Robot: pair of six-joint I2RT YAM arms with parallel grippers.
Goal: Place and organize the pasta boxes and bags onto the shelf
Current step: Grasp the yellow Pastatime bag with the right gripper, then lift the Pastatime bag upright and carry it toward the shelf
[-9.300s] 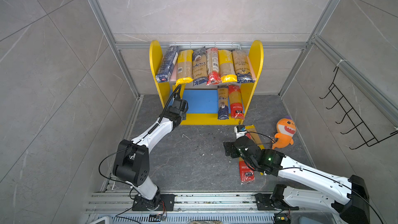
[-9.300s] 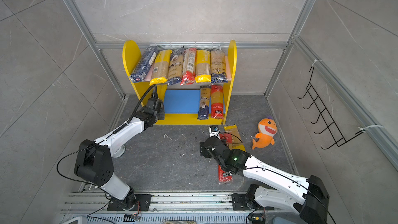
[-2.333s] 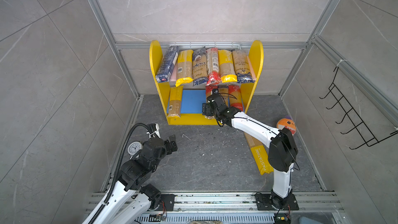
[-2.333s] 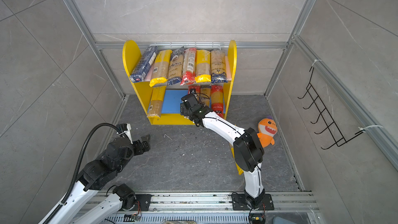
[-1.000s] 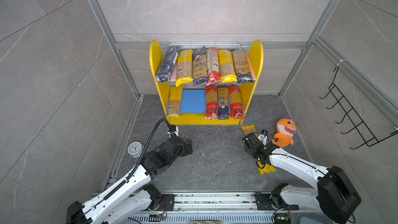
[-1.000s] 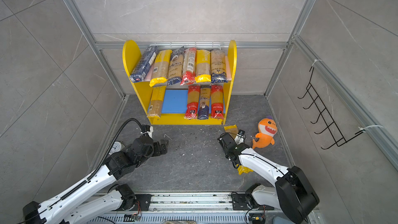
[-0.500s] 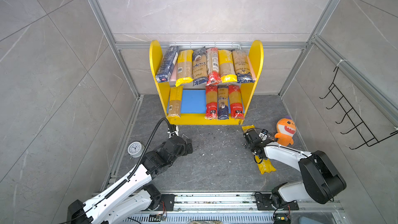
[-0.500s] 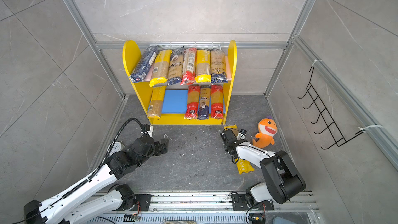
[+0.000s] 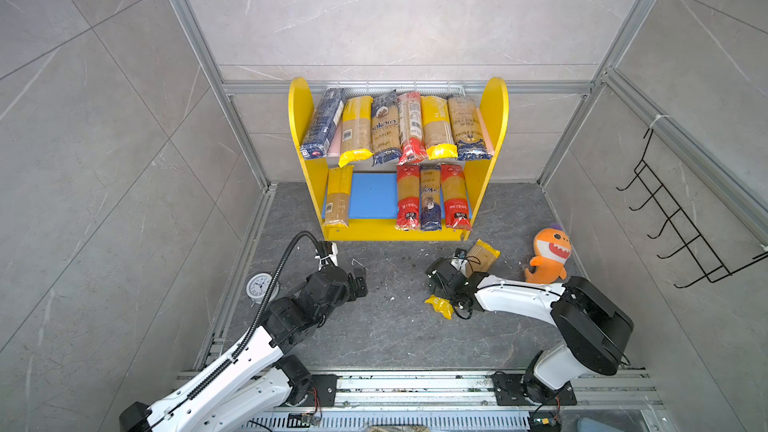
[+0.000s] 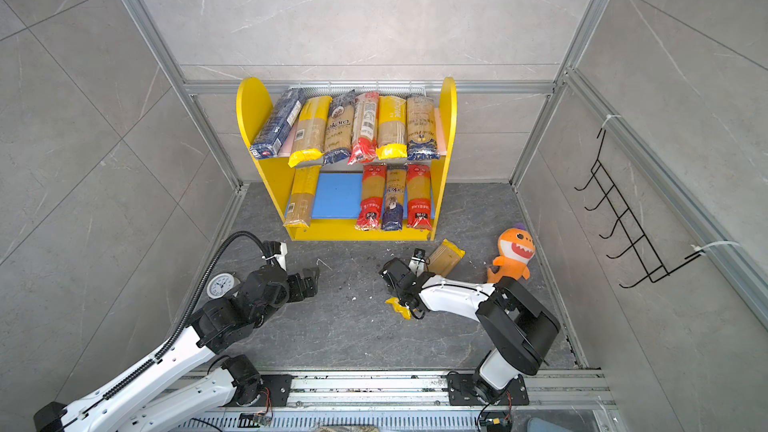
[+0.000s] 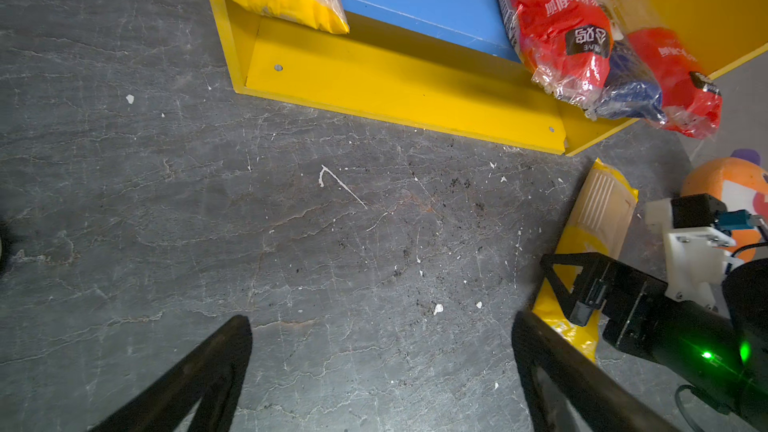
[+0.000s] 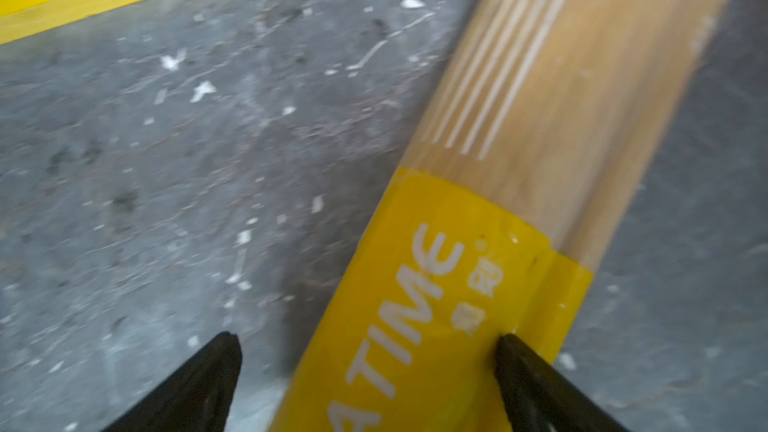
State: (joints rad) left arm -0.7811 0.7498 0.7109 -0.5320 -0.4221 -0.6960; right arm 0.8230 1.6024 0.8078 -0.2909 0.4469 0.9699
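Grey floor (image 9: 395,338): right arm (image 9: 515,297) low, right pincer (image 12: 365,342) spread over yellow-ended pasta bag (image 12: 540,118); left pincer (image 11: 380,320) spread.

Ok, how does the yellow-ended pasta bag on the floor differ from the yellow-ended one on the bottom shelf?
The floor bag lies slanted in front of the shelf; the shelf bag runs straight front to back on the blue board. The open right gripper is over the floor bag; no gripper is near the shelf bag. Both are long spaghetti bags with yellow ends.
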